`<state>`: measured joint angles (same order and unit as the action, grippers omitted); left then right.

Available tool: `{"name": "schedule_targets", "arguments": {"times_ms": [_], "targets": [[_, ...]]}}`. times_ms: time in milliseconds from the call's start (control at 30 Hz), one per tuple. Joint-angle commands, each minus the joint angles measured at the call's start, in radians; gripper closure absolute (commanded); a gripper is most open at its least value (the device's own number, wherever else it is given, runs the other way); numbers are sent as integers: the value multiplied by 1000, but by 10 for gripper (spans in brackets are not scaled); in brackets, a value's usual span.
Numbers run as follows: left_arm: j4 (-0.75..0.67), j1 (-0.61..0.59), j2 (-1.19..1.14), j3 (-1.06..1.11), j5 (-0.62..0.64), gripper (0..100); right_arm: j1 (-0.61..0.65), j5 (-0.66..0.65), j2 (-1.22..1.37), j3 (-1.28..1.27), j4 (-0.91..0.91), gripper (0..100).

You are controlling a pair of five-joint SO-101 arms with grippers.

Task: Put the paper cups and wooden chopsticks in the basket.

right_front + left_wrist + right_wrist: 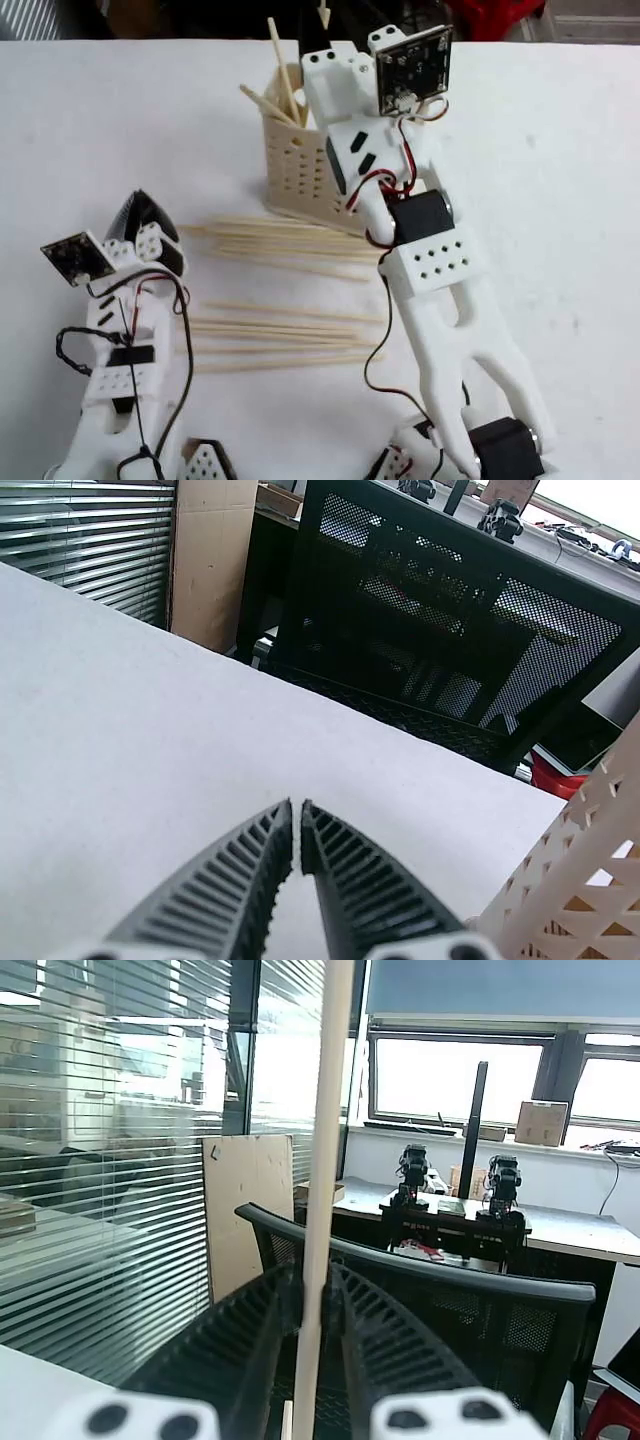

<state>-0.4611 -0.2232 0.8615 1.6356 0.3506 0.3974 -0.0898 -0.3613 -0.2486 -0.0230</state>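
My left gripper (148, 228) sits low at the left side of the table (560, 150). Its ribbed fingers (240, 880) are drawn together, with only a sliver between the tips and nothing held. They point across bare tabletop.

Just right of it, the loose chopsticks lie flat in two rough bundles, all running crosswise. The nearer bundle (285, 335) is well apart from the basket. The farther bundle (290, 240) lies close beside the basket's foot, and its right end passes under my right arm.

The basket (295, 170) is a white lattice box standing upright near the middle of the table. A few standing chopsticks (280, 85) lean in it, poking above the rim.

My right gripper (318, 42) is high over the basket's far side. Its fingers are clamped on one held chopstick (328, 1110), which stands nearly upright and rises well above the fingertips.
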Motion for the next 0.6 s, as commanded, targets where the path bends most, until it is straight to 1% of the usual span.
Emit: {"name": "schedule_targets", "arguments": {"times_ms": [0,100,167,233,400,567], "targets": [[-26,7,21,-17,3,954,-7,5,-42,8,4,943],[-26,7,21,-17,3,954,-8,9,-42,8,2,837],[-26,7,21,-17,3,954,-8,9,-47,8,-12,805],[-26,7,21,-17,3,954,-7,11,-48,12,-33,810],[-26,7,21,-17,3,954,-7,6,-48,12,-33,863],[-26,7,21,-18,3,954,-4,5,-48,11,-38,872]]}}
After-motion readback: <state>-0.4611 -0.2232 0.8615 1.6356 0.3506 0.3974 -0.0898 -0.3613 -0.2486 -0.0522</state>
